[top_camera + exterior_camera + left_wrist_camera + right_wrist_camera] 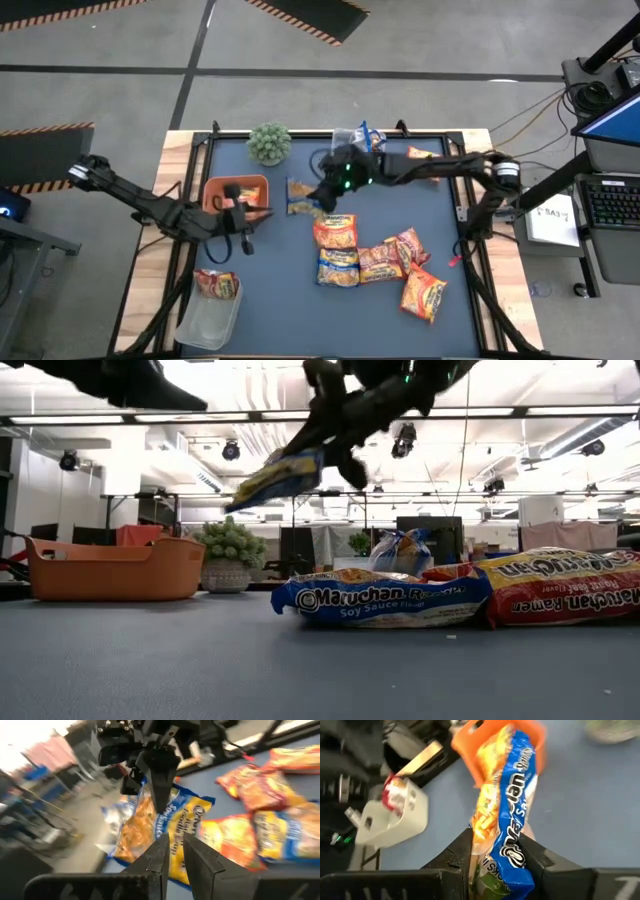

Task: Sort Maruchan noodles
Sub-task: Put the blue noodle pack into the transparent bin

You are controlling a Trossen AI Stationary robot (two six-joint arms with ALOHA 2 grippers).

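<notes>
My right gripper [318, 196] is shut on a blue-and-yellow Maruchan noodle packet [299, 195] and holds it in the air beside the orange tray [212, 186]. The low view shows this packet [277, 477] well above the table. My left gripper [173, 851] is shut with nothing in it. It hovers at the tray's near right corner [243, 210] and faces the held packet [165, 827]. Several more packets [365, 262] lie flat in a cluster on the blue mat. One red packet [216, 284] rests on the clear tub [205, 322]. My right gripper pinches one short end of the blue-and-yellow packet [504, 857] between its two fingers [456, 859]. The fingers come slanting down from the table's right side, along the packet's length. The packet is lifted clear and sticks out past the fingertips, its free end [245, 495] drooping.
A potted plant [268, 143] stands at the far edge beside the tray. A blue bag [360, 135] and another packet [420, 153] sit at the far right. The mat's near middle [290, 320] is bare.
</notes>
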